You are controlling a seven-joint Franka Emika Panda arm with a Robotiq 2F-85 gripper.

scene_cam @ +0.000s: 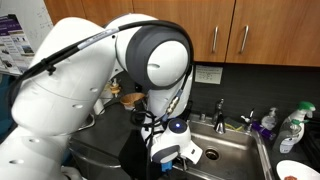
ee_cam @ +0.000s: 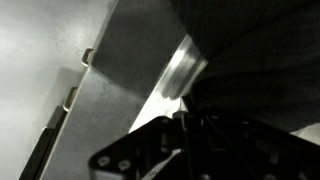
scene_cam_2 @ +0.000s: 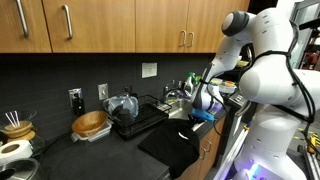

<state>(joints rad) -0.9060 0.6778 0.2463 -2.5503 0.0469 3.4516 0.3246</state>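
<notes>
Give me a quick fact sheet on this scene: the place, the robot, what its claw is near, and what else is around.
Place: kitchen counter with a steel sink under wooden cabinets
Robot: white arm bent down over the sink
Gripper: low at the sink; nearly shut, holding a black cloth
Nearest: the held black cloth
Around: black dish rack, wooden bowl, soap bottles

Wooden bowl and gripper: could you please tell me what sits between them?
A black dish rack sits between wooden bowl and gripper, in an exterior view.
</notes>
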